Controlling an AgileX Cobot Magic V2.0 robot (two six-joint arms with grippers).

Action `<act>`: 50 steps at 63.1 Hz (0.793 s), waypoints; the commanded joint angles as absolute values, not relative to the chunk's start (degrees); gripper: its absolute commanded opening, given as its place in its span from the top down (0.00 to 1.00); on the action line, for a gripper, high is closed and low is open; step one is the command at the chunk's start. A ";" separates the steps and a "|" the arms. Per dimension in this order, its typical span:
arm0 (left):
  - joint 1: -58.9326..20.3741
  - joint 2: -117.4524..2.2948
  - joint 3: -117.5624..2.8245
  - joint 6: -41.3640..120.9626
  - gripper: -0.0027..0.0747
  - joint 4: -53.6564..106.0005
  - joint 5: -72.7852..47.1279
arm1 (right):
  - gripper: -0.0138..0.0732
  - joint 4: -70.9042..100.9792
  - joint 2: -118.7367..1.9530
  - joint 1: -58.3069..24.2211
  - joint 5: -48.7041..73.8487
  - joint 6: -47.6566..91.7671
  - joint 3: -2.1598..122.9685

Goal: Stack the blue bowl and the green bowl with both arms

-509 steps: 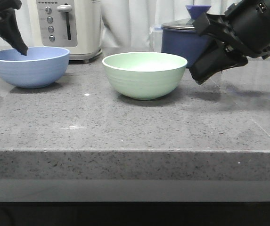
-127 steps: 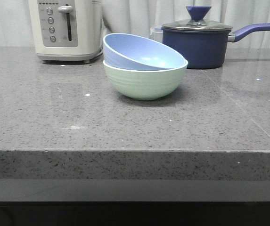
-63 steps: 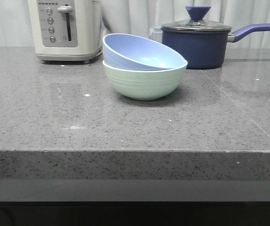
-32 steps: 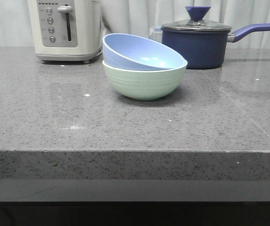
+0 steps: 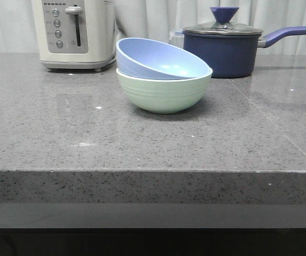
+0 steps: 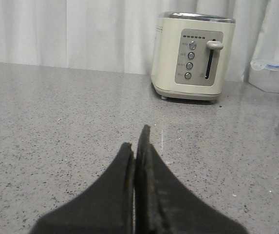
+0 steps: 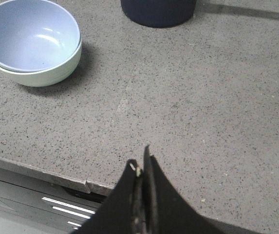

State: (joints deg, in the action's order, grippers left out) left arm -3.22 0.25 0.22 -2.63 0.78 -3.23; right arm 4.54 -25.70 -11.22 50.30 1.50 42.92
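Observation:
The blue bowl (image 5: 158,60) sits tilted inside the green bowl (image 5: 163,95) in the middle of the grey counter, its left rim raised. Both show in the right wrist view, the blue bowl (image 7: 29,34) nested in the green bowl (image 7: 42,74). Neither arm shows in the front view. My left gripper (image 6: 135,144) is shut and empty, low over bare counter, facing the toaster. My right gripper (image 7: 140,163) is shut and empty, above the counter's front edge, well apart from the bowls.
A cream toaster (image 5: 75,32) stands at the back left, also in the left wrist view (image 6: 193,61). A navy lidded saucepan (image 5: 225,45) with a long handle stands at the back right, right behind the bowls. The counter's front edge (image 7: 56,176) drops off below.
Since eight seconds ago the blue bowl has gone from the left of the counter into the green bowl, and both arms have left the front view. Nothing has moved in the last two seconds.

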 commanded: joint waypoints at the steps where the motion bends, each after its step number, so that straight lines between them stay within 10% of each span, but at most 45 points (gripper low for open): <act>1: -3.71 1.37 0.57 -2.63 0.99 1.08 1.54 | 0.90 4.83 -26.05 -10.86 45.96 1.58 44.24; 32: -3.71 1.37 0.57 -2.63 0.99 1.08 1.54 | 0.90 2.75 -25.11 -10.63 43.79 1.64 43.08; 50: -3.71 1.37 0.57 -2.63 0.99 1.08 1.54 | 0.90 0.92 -12.34 -2.76 10.62 1.78 19.69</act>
